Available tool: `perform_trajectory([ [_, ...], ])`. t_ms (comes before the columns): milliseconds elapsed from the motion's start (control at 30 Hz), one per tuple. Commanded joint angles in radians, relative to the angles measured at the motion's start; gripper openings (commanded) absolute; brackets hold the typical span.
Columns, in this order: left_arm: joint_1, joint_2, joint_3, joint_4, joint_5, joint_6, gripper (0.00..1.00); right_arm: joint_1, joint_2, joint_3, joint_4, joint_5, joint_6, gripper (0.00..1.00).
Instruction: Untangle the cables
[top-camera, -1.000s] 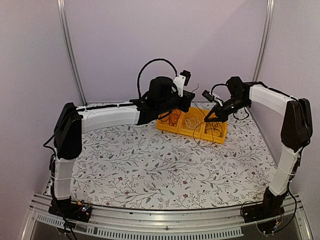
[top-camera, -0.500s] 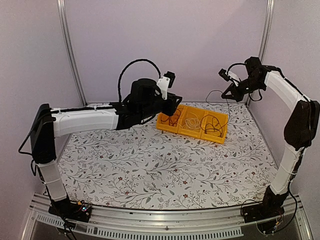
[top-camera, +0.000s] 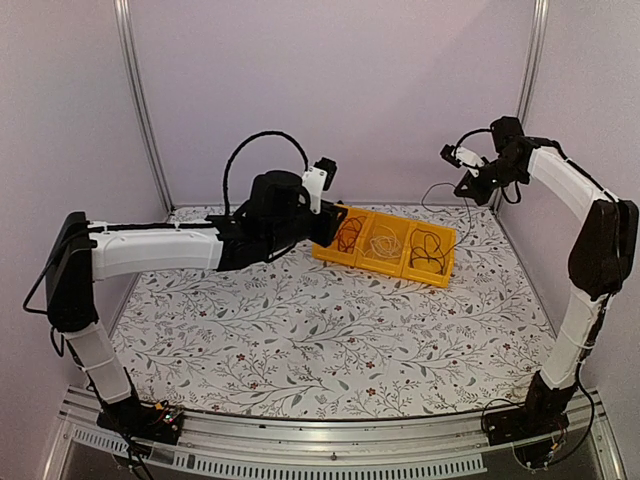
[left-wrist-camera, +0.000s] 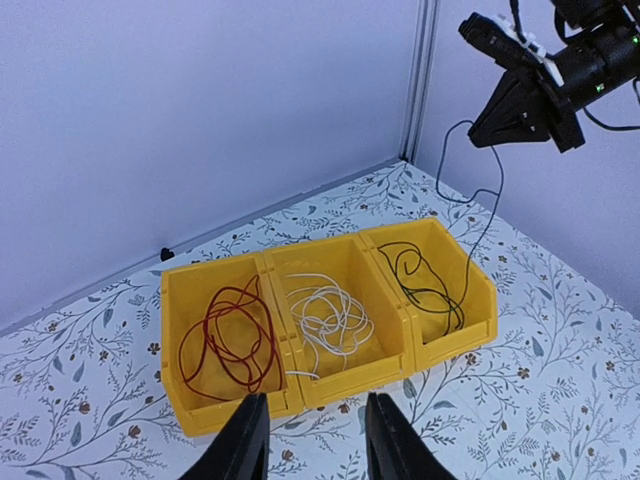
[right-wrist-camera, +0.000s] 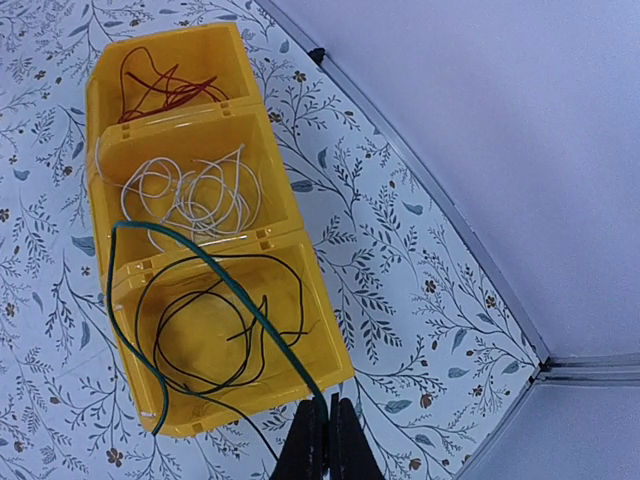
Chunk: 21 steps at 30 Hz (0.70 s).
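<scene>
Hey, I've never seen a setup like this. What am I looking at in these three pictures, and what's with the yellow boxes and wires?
These are two robot arms, a left arm and a right arm, bolted at the near edge of a table with a flowered cover. The wide picture comes from a fixed camera above and behind them. The other two come from a small camera on each wrist, looking past that arm's own fingers.

On the table stand three yellow bins side by side. One holds a red cable, the middle one a white cable, and the third a black cable.

The left end effector hovers open and empty in front of the bins. The right end effector, raised high, is shut on a dark green cable that hangs down to the bin with the black cable.
</scene>
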Motion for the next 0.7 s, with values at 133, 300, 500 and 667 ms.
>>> perform_trajectory([
  [133,-0.003,-0.048,-0.034,-0.005,-0.015,-0.015,0.36,0.004,0.016,-0.035,0.163,0.186,0.023,0.0],
  [300,-0.006,-0.051,-0.053,-0.003,-0.017,-0.025,0.36,0.042,-0.004,-0.082,0.259,0.211,0.04,0.0],
  [500,-0.011,-0.055,-0.071,0.001,-0.021,-0.039,0.36,0.113,-0.013,-0.171,0.35,0.156,0.066,0.0],
  [667,-0.018,-0.068,-0.089,-0.003,-0.033,-0.047,0.36,0.139,0.037,-0.182,0.382,0.086,0.119,0.0],
])
